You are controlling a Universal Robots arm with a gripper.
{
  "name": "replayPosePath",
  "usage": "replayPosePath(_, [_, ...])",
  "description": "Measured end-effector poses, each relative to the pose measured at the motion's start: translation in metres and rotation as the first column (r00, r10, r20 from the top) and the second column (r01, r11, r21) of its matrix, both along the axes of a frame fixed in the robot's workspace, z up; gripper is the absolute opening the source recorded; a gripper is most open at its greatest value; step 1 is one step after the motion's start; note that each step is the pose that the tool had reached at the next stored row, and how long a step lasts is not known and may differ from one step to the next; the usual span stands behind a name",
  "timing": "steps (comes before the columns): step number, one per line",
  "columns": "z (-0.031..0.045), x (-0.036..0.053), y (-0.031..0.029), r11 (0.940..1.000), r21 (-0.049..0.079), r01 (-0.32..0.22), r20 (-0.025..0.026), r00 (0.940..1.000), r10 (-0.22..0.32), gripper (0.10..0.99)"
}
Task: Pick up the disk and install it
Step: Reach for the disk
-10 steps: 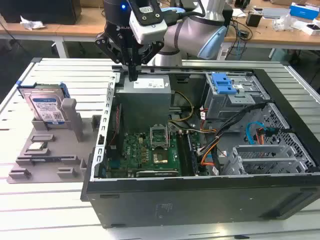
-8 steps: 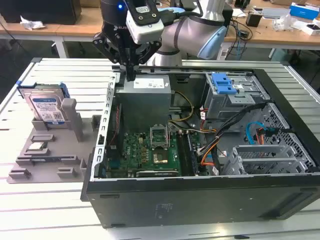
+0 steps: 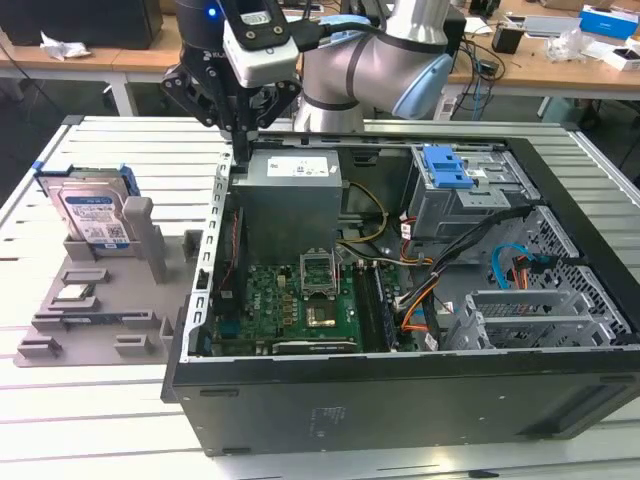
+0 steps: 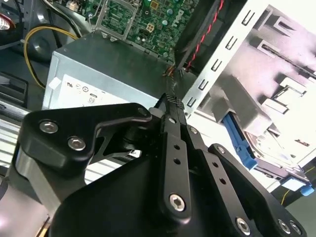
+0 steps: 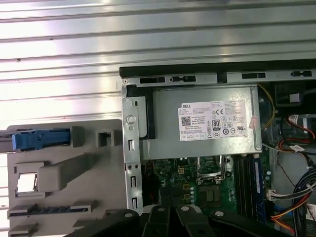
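The disk (image 3: pixel 93 216) stands on edge in a grey holder (image 3: pixel 100 320) at the exterior view's left, silver with a white-and-blue label and a blue bracket along its top. In the first wrist view the disk (image 5: pixel 39 139) shows as a blue strip seen from above. My gripper (image 3: pixel 241 150) hangs over the back left corner of the open computer case (image 3: pixel 400 390), to the right of the disk and apart from it. Its black fingers (image 4: pixel 170 106) meet at the tips, shut with nothing between them.
A grey power supply (image 3: pixel 290 195) sits just below the gripper inside the case. A grey drive cage with a blue latch (image 3: pixel 447 168) stands at the case's back right. A small silver chip (image 3: pixel 75 293) lies in the holder. Cables (image 3: pixel 420 285) cross beside the green motherboard (image 3: pixel 300 300).
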State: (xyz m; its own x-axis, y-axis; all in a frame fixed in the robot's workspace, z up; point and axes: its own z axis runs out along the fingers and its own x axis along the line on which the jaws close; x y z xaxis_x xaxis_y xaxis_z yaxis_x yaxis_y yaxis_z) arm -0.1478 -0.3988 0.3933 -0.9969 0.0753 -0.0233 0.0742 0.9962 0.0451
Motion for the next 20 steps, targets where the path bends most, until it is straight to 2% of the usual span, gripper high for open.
replayPosePath(5, [0.0000,-0.0073,0.0000,1.0000,0.000,0.000,0.0000,1.0000,0.000,0.106])
replayPosePath(7, [0.0000,-0.0147,0.0000,1.0000,0.000,0.000,0.0000,1.0000,0.000,0.106])
replayPosePath(20, [0.0000,-0.0364,0.0000,1.0000,0.000,0.000,0.0000,1.0000,0.000,0.106])
